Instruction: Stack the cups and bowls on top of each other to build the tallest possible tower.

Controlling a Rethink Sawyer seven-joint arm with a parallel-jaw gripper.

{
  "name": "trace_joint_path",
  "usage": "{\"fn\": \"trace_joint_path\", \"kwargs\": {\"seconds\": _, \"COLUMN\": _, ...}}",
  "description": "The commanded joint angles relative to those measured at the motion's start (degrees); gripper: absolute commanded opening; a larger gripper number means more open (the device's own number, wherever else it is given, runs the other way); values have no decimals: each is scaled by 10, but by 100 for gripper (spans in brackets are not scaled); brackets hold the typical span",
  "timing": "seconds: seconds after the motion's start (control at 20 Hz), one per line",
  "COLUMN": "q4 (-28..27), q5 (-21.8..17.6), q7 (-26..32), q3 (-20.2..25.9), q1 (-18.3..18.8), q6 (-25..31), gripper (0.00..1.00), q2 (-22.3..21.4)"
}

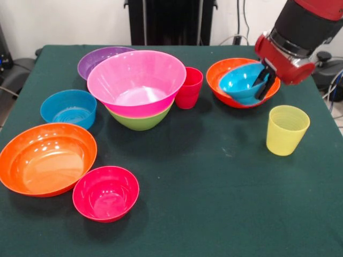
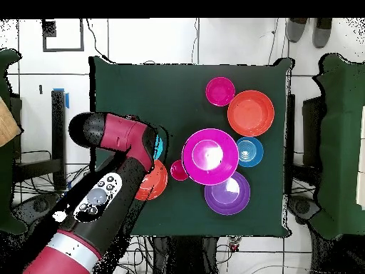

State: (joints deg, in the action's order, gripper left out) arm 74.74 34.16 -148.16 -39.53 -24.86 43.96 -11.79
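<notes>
Front view: eight bowls, two cups on green counter [image 1: 214,182]. Bowls: one pink [image 1: 136,80] nested upright in green [image 1: 140,120], forming tower mid-counter; purple [image 1: 99,60] just behind it; two orange [image 1: 45,158] [image 1: 222,80]; two blue [image 1: 68,108] [image 1: 242,83]; one red-pink [image 1: 106,193] near front edge. Red cup [image 1: 189,87] beside tower, yellow cup [image 1: 286,130] toward right edge, both upright, mouths up. Hand [image 1: 263,83] pinching rim of tilted blue bowl inside far orange bowl.

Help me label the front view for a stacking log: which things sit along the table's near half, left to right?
Large orange bowl → red-pink bowl → yellow cup.
</notes>
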Motion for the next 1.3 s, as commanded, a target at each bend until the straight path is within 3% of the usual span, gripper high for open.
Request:
{"fn": "trace_joint_path", "kwargs": {"seconds": 0.05, "q4": -74, "q5": -64, "q7": -9, "q3": 27, "q1": 19, "q6": 165, "gripper": 0, "q2": -38}}
{"fn": "trace_joint_path", "kwargs": {"seconds": 0.4, "q4": -86, "q5": -97, "q7": 5, "q3": 20, "q1": 20, "q6": 233, "gripper": 0, "q2": -80}}
{"fn": "trace_joint_path", "kwargs": {"seconds": 0.55, "q4": -63, "q5": -109, "q7": 21, "q3": 24, "q1": 23, "q6": 241, "gripper": 0, "q2": -110}}
{"fn": "trace_joint_path", "kwargs": {"seconds": 1.3, "q4": 1, "q5": -189, "q7": 77, "q3": 48, "q1": 70, "q6": 183, "gripper": 0, "q2": -156}}
